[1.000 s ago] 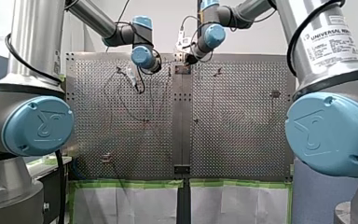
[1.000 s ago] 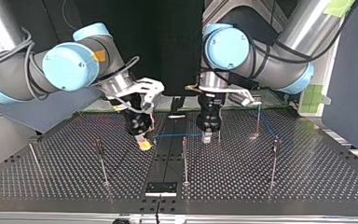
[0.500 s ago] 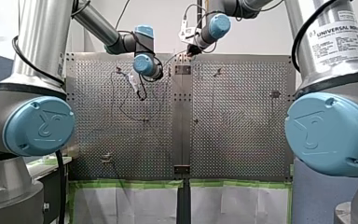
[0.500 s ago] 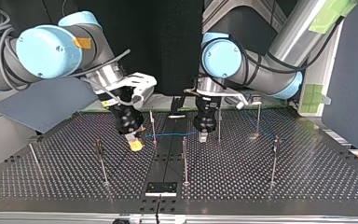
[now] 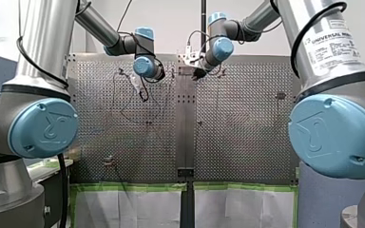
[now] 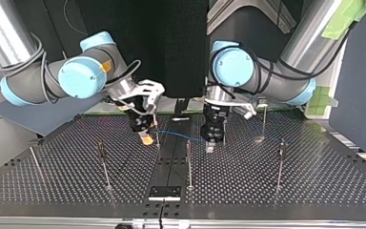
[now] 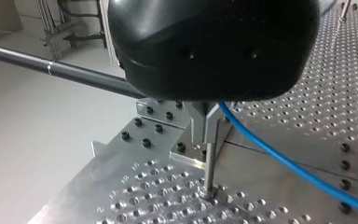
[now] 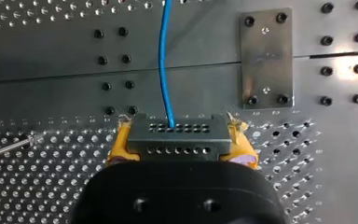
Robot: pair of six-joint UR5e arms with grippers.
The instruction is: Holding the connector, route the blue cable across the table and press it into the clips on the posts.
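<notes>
top view, right gripper (image 6: 146, 139): hangs at roughly 10 o'clock from the table's middle. Yellow pads point down, just beside a thin post (image 6: 156, 130).
top view, left gripper (image 6: 210, 147): around 1 o'clock of the middle, with its tip low over the table (image 6: 314, 181) and another post close behind it.
top view, blue cable (image 6: 183, 136): strung in the air between the two grippers. Past the left one it heads off toward 3 o'clock, pretty faint there.
front view, arms: both reach to the far end, left one at about 11 o'clock, right one near 12. Honestly can't read the fingers from here.
left wrist view, left gripper: metal fingers pressed together, pinching the blue cable, which comes out sideways and runs off over the holes. A post stands right under the fingertips, and I can't tell if they touch.
right wrist view, right gripper: yellow pads clamped on a dark grey connector (image 8: 177, 137), one pad on each side.
right wrist view, blue cable: comes out of the connector's middle and runs straight ahead, past a screwed-down metal plate (image 8: 265, 58).
</notes>
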